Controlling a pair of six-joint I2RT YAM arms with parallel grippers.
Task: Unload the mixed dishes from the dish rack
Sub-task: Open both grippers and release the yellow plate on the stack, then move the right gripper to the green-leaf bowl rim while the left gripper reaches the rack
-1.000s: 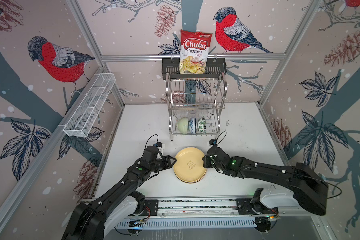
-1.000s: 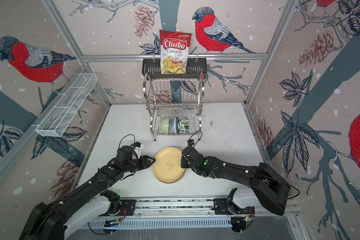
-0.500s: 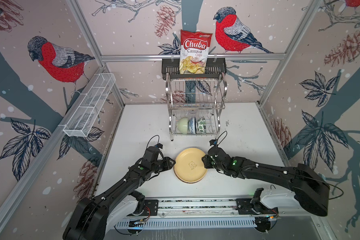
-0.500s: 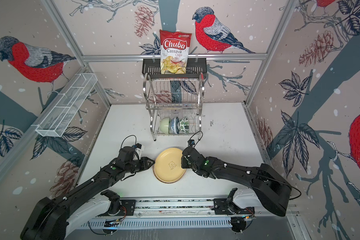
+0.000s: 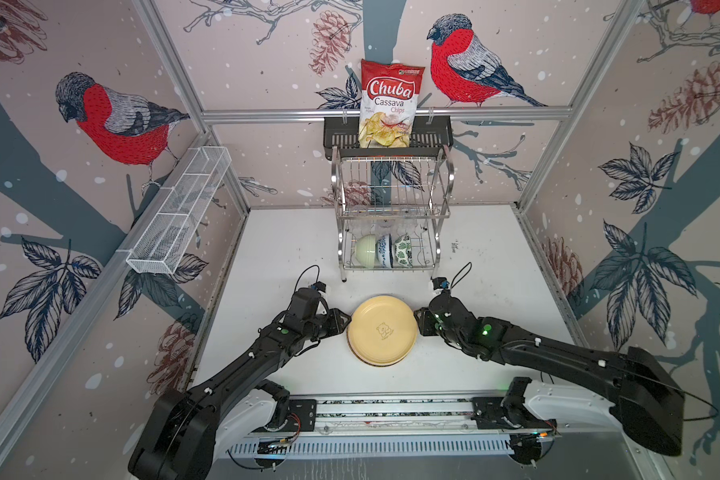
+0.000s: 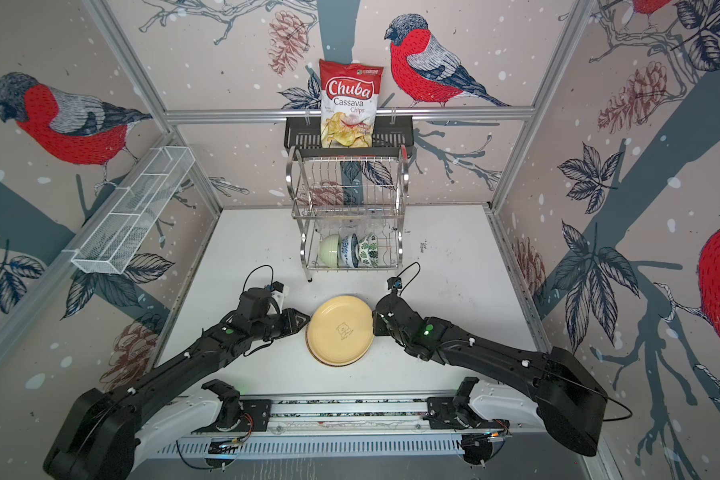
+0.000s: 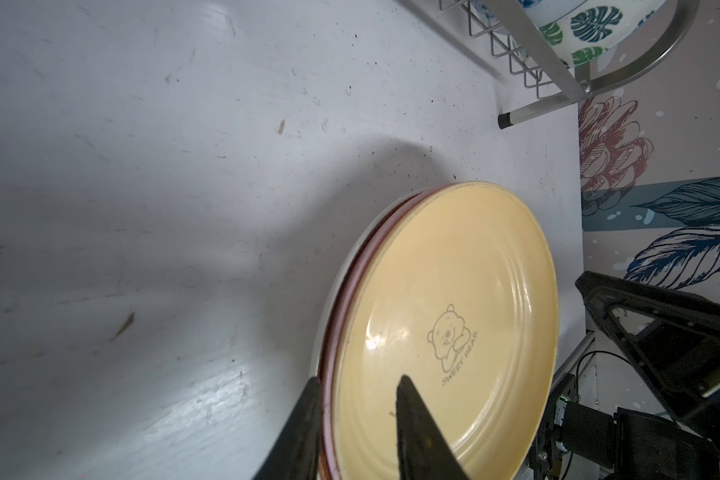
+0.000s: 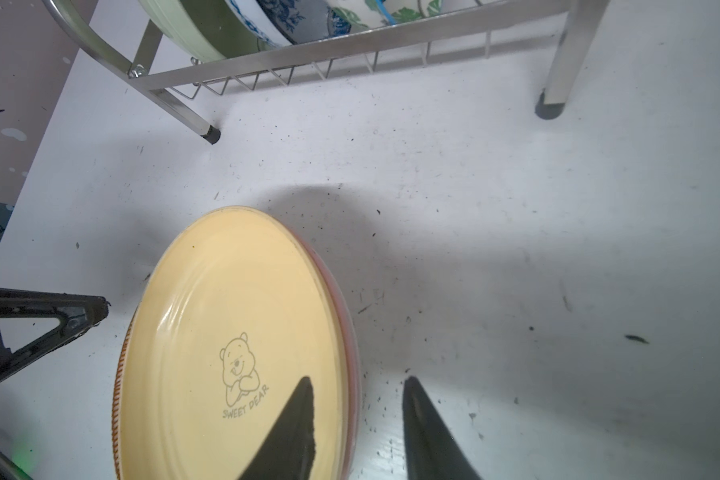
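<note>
Three plates lie stacked on the table in front of the dish rack [image 5: 391,215]. The cream-yellow plate [image 5: 382,330] [image 7: 445,311] is on top, with a pink rim [image 7: 352,291] and a white rim [image 7: 329,299] showing beneath it. My left gripper [image 7: 359,377] [image 5: 347,322] is open astride the stack's left rim, its outer finger against the edge. My right gripper [image 8: 357,378] [image 5: 417,322] is open at the right rim, one finger over the yellow plate, the other clear of it above the table. A pale green bowl [image 5: 366,248], a blue-white bowl [image 5: 384,250] and a leaf-print bowl [image 5: 403,250] stand on edge in the lower tier.
A chips bag [image 5: 387,104] stands in a black shelf basket [image 5: 337,135] above the rack. A long white mesh tray [image 5: 179,216] hangs on the left wall. The arms' base rail [image 5: 391,407] runs along the table's front edge.
My left gripper has stayed at the stack's rim and its jaws have narrowed. My right gripper's jaws have come apart from shut. The stack has stayed put.
</note>
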